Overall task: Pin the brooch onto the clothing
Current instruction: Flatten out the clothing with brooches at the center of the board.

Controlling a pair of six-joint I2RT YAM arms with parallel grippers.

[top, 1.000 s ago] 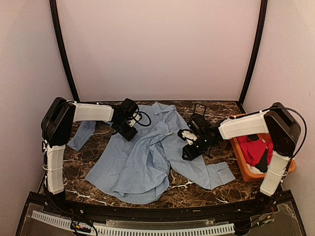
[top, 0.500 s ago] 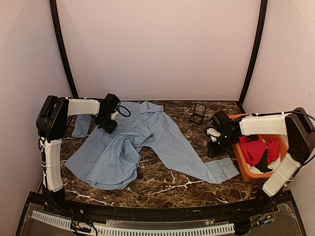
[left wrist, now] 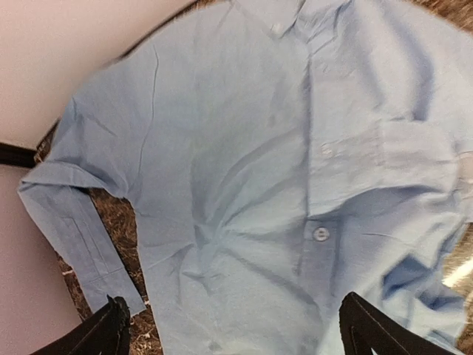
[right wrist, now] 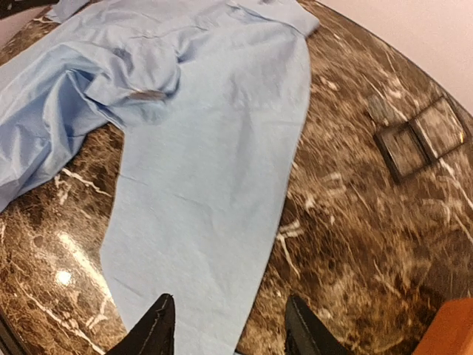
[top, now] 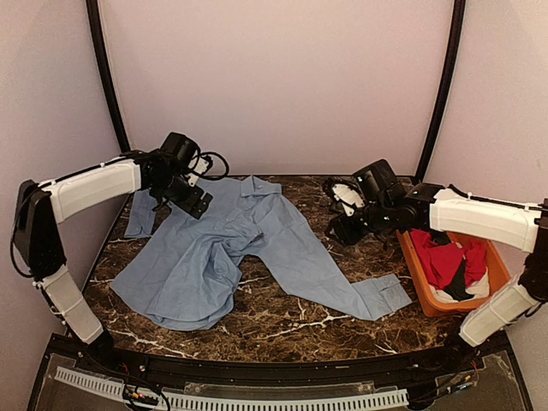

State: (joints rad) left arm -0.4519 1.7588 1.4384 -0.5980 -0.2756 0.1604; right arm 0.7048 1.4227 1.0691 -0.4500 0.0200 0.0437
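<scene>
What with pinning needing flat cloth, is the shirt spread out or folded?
Mostly spread, not folded: the shirt lies front up on the table, sleeves out, with bunching near its middle.

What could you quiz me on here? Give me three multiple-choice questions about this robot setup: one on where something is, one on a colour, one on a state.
1. Where is the red garment?
A. In the orange basket
B. On the back wall
C. In a gripper

2. What colour is the shirt?
A. White
B. Light blue
C. Green

3. How is the left gripper?
A. Shut on the collar
B. Shut on a brooch
C. Open, holding nothing

Answers: 1 A, the red cloth lies inside the basket on the right. 2 B, the blue shows in every view. 3 C, its wrist view shows the fingers wide apart with only shirt below.
</scene>
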